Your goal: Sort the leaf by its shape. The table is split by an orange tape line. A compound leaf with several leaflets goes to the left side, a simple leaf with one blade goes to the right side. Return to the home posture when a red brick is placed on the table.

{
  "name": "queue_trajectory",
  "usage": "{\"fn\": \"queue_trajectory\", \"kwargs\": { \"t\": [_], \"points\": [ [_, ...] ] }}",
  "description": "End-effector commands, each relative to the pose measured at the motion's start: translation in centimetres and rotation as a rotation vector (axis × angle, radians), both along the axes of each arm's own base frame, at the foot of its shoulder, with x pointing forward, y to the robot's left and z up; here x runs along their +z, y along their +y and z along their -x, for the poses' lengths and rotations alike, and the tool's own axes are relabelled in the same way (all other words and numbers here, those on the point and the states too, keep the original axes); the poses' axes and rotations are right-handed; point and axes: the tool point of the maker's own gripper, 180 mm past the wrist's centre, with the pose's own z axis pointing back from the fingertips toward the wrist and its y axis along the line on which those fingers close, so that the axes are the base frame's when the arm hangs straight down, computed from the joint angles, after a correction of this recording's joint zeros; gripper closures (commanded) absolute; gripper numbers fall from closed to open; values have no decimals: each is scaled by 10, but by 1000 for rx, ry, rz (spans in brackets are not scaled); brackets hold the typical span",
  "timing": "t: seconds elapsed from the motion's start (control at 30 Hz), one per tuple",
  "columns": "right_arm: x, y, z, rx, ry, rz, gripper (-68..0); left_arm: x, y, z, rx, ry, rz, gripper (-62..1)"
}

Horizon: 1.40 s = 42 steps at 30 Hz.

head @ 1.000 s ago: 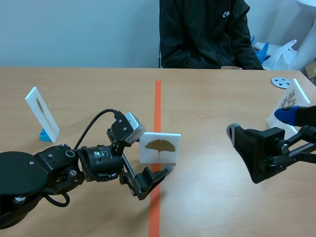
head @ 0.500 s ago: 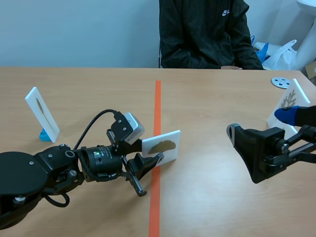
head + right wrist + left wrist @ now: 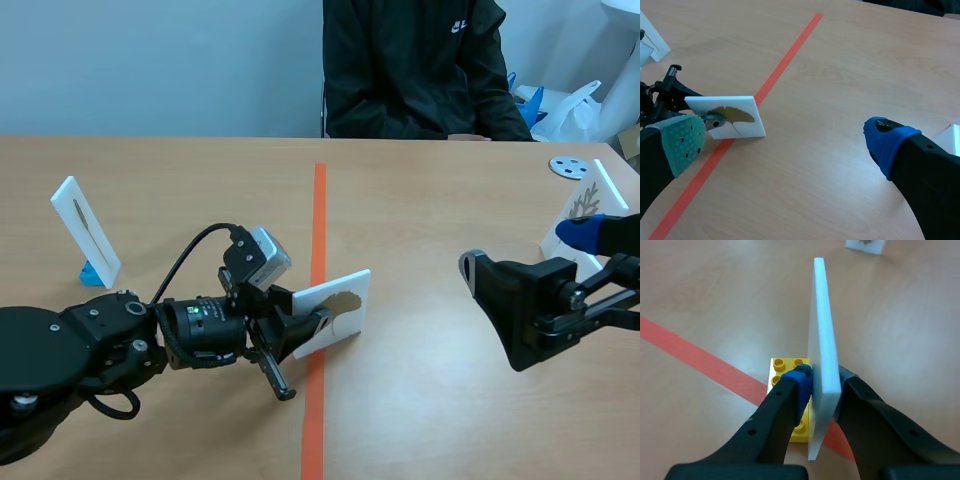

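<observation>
The leaf card [image 3: 338, 308], a white board with a single fan-shaped brown leaf printed on it, sits right at the orange tape line [image 3: 318, 215] near the middle of the bench [image 3: 430, 200]. It leans over rather than standing upright. The left gripper [image 3: 300, 326] is clenched on it, one finger on each face and low down, close to its yellow toy brick [image 3: 784, 368] foot. Gripping low and across the thin edge looks sensible: the board is flat and light, so it gets a firm pinch and the printed face stays visible. The leaf has one blade, so by my reading it belongs on the right side of the line.

The right gripper [image 3: 785, 144] is released, with its fingers spread wide and nothing between them. It sits well apart from the card, over the right half of the bench.

The left wrist view shows the pinch itself and the yellow brick, which the scene view hides behind the fingers. It shows the card only edge-on, so the leaf cannot be seen there. The right wrist view gives the leaf's shape and the card's tilt against the tape. No view settles whether the foot is touching the bench.
</observation>
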Motion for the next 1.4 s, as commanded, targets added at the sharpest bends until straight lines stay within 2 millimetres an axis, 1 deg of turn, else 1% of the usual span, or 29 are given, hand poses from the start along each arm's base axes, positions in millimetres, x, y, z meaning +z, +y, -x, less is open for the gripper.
{"fn": "queue_trajectory", "kwargs": {
  "t": [0.0, 0.07, 0.3, 0.5, 0.57, 0.7, 0.83, 1.13, 1.37],
  "points": [
    [7, -4, -4, -6, -24, -3, -679, 24, -1, -8, 16, -36, 56, -70],
    [8, -6, -5, -11, -29, 0, -679, 32, 3, -4, 20, -24, 65, -70],
    [12, -16, -8, -37, -45, 17, -679, 78, 26, 6, 116, -78, 126, -70],
    [15, -23, -10, -53, -55, 28, -679, 102, 52, 17, 242, -92, 171, -70],
    [15, -24, -10, -56, -56, 30, -679, 106, 62, 20, 292, -103, 165, -70],
    [17, -28, -11, -66, -62, 36, -679, 108, 88, 21, 414, -110, 143, -70],
    [19, -32, -12, -75, -68, 44, -679, 102, 116, 20, 539, -97, 115, -70],
    [20, -35, -12, -79, -70, 48, -679, 97, 176, 6, 839, -116, 88, -70],
    [20, -35, -12, -79, -70, 48, -679, 82, 200, 7, 977, -114, 96, -70]
  ]
}}
